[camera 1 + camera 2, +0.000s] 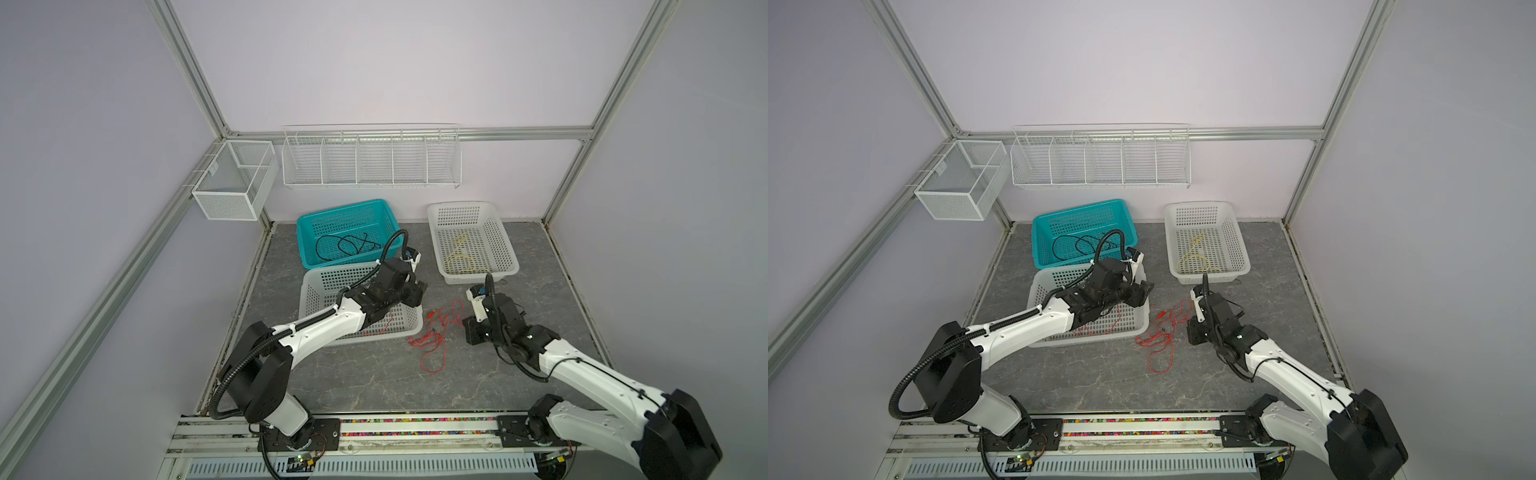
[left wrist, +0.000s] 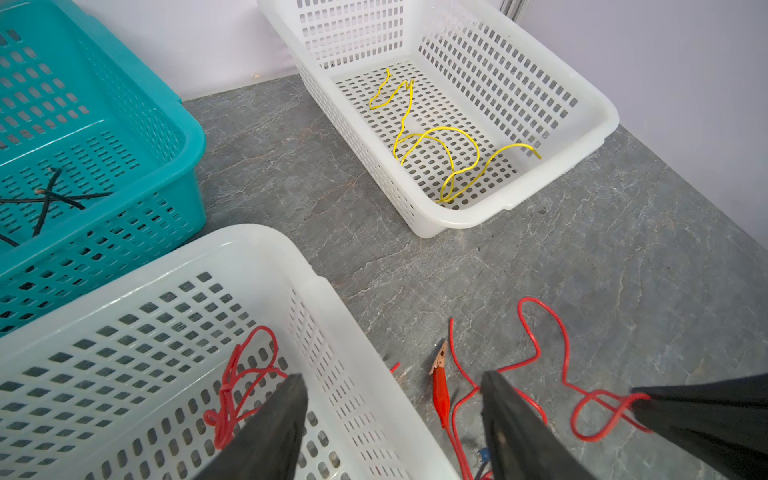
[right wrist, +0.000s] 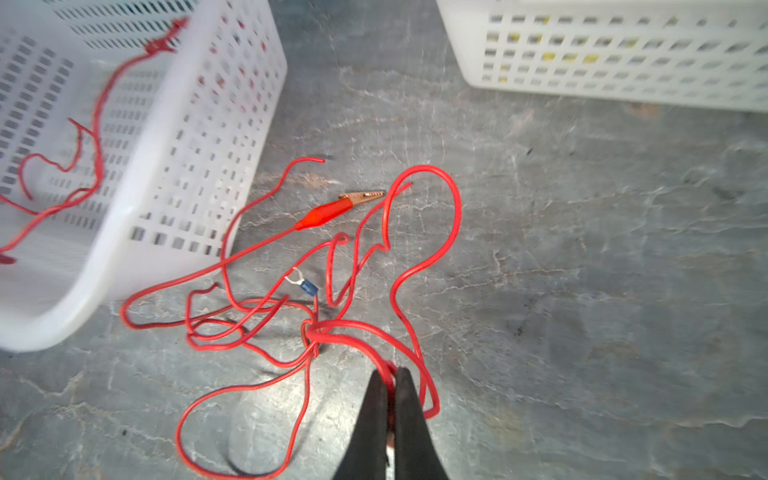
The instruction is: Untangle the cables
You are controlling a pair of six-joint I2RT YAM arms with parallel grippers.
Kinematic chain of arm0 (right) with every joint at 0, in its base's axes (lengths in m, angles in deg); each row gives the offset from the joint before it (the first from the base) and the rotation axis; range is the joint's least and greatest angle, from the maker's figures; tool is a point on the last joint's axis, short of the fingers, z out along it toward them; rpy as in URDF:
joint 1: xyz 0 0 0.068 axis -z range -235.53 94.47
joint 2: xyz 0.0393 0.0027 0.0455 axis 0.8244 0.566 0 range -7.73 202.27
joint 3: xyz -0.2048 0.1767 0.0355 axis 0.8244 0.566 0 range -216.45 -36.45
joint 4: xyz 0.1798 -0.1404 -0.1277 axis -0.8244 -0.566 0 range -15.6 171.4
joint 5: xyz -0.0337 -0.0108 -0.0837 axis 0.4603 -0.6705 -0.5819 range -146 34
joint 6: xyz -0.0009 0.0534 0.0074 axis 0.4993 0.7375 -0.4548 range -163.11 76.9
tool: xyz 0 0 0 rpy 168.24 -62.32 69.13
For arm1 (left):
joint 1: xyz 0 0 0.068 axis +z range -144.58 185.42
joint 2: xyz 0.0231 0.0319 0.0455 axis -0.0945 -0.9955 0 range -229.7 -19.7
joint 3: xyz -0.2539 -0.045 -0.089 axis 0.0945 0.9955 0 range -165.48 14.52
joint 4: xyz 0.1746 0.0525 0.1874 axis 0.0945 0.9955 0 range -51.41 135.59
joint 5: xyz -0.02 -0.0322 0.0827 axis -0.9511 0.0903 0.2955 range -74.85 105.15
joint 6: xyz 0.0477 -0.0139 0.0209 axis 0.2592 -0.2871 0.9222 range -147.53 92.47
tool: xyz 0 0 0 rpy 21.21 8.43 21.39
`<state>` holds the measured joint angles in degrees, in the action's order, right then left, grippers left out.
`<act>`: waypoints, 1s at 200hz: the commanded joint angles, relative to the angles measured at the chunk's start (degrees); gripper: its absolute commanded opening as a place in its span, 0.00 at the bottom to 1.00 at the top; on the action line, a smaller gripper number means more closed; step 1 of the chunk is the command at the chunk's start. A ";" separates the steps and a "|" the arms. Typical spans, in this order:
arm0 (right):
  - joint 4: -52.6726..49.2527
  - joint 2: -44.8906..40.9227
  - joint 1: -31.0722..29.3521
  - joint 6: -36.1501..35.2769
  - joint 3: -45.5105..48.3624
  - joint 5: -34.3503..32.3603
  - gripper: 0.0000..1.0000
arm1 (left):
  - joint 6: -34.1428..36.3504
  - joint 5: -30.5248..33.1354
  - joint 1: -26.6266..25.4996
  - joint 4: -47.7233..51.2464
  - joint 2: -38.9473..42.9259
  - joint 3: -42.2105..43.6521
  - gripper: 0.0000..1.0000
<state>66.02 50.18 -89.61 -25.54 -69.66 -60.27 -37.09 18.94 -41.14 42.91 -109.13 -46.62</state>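
A tangle of red cables [image 3: 316,328] lies on the grey table between the baskets, seen in both top views [image 1: 432,336] [image 1: 1160,332]. One strand ends in a red alligator clip [image 3: 332,210]. My right gripper [image 3: 390,372] is shut on a red cable at the tangle's edge. My left gripper [image 2: 392,376] hangs open over the near white basket's [image 2: 316,291] right wall, holding nothing. Another red cable [image 2: 241,382] lies inside that basket. Black cables [image 1: 345,245] rest in the teal basket [image 1: 307,220]. A yellow cable [image 2: 432,141] lies in the far white basket [image 2: 582,137].
A white wire rack [image 1: 370,160] hangs on the back wall and a mesh box [image 1: 232,183] on the left wall. The three baskets crowd the back and left of the table. A small blue terminal [image 3: 308,286] sits within the tangle.
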 commanded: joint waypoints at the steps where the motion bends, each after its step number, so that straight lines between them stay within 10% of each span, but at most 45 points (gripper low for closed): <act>1: -6.23 -7.52 -0.31 -4.06 -2.16 -2.36 0.06 | 1.29 0.11 -0.31 -1.65 1.54 0.24 0.67; 68: -7.40 -21.13 -0.35 -7.20 -10.20 -0.14 0.06 | 3.88 -3.77 -0.36 -6.22 2.66 0.96 0.67; 200: -0.54 -13.73 -0.34 -8.69 -16.80 7.35 0.06 | 9.04 -19.70 -0.89 -17.46 10.87 6.08 0.92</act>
<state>62.13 35.58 -89.66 -32.89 -85.16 -53.65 -30.05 3.53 -41.54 28.48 -100.56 -41.25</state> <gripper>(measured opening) 0.064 0.910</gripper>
